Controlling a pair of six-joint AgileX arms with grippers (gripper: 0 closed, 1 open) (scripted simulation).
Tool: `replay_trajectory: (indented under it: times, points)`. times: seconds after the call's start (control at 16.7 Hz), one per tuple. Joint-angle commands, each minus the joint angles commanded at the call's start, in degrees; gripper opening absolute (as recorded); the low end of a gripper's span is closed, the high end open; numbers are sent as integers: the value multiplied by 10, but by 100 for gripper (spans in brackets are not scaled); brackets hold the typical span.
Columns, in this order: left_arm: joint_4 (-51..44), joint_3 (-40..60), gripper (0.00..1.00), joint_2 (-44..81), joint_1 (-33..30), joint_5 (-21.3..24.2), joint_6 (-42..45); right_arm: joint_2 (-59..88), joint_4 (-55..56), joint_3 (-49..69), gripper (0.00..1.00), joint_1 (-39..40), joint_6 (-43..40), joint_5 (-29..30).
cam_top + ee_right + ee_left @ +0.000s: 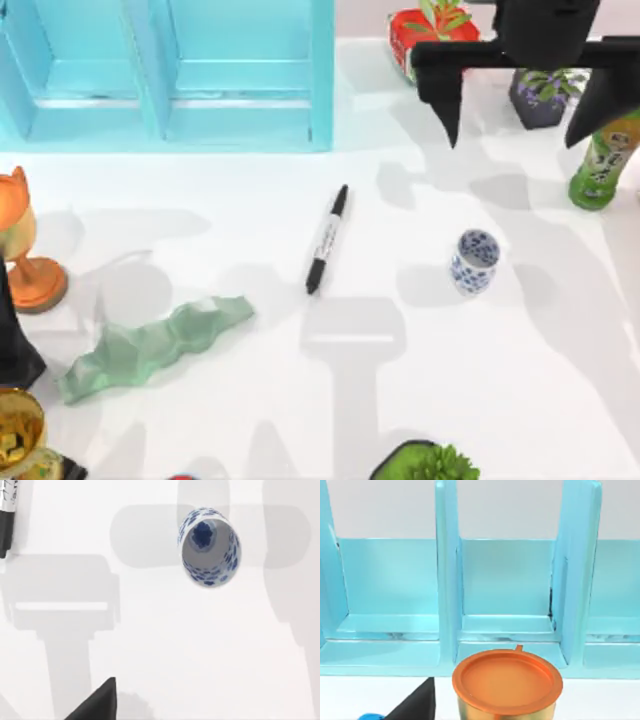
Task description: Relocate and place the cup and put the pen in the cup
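The right pincer (517,122) hangs spread wide, the cup (475,261) upright below it, the pen (327,239) lying off to its left.

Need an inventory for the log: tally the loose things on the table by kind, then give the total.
Cups and goblets: 3 (cup, orange goblet, gold goblet)
Pens: 1 (pen)
Bottles: 1 (green bottle)
Potted plants: 3 ()
Green crumpled pieces: 1 ()
Total: 9

white table (420,400) | on it: pen (327,239), cup (474,262), orange goblet (25,250), green bottle (603,160)
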Motion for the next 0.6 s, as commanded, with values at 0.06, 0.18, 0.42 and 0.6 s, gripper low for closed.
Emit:
replay_trajectory:
  times: [0.06,0.18,0.42,0.6]
  points:
    - [0,0,100,0,0,0,0,0,-3,3,100,0,0,0]
    - [0,0,100,0,0,0,0,0,-3,3,100,0,0,0]
    - [0,0,100,0,0,0,0,17,-4,23,100,5,13,-3]
    - [0,0,100,0,0,0,0,85,-14,98,100,17,52,-10]
